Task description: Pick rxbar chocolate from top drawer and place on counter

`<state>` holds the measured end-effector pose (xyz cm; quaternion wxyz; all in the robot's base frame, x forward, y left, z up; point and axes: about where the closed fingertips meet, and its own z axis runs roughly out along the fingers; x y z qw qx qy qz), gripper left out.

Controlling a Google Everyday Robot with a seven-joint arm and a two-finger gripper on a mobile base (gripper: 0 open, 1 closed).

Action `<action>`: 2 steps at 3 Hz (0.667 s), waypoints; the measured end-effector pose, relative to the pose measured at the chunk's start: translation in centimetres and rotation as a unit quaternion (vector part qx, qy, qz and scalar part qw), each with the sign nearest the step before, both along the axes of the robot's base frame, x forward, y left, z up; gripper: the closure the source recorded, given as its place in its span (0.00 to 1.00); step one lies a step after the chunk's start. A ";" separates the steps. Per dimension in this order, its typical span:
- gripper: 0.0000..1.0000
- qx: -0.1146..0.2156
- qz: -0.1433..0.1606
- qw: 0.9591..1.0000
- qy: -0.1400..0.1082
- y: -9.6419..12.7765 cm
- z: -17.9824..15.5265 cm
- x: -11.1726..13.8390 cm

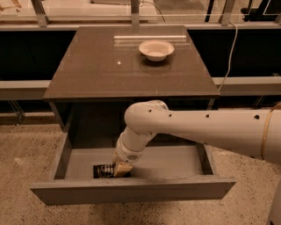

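- Gripper [122, 169] low inside the open top drawer [131, 190], at the rxbar chocolate [103, 171]'s right end — whether it grips, I cannot tell.
- Bar lies by the drawer's front panel.
- White bowl [156, 49] on the bench [109, 70].

You have a white bowl [156, 49] standing upright toward the back of the worktop [88, 70]. Behind it a metal post [135, 13] rises, and a pale cable [229, 52] hangs down at the right. Speckled floor [26, 154] lies below. Your end effector [120, 170] sits low in front, well apart from the bowl.
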<state>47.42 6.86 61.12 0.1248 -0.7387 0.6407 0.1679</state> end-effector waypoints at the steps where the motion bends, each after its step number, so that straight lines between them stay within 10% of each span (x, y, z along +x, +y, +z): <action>1: 1.00 0.041 -0.007 0.999 -0.011 0.5 2.2 1.0; 2: 1.00 0.085 -0.016 0.996 -0.033 0.4 5.8 2.2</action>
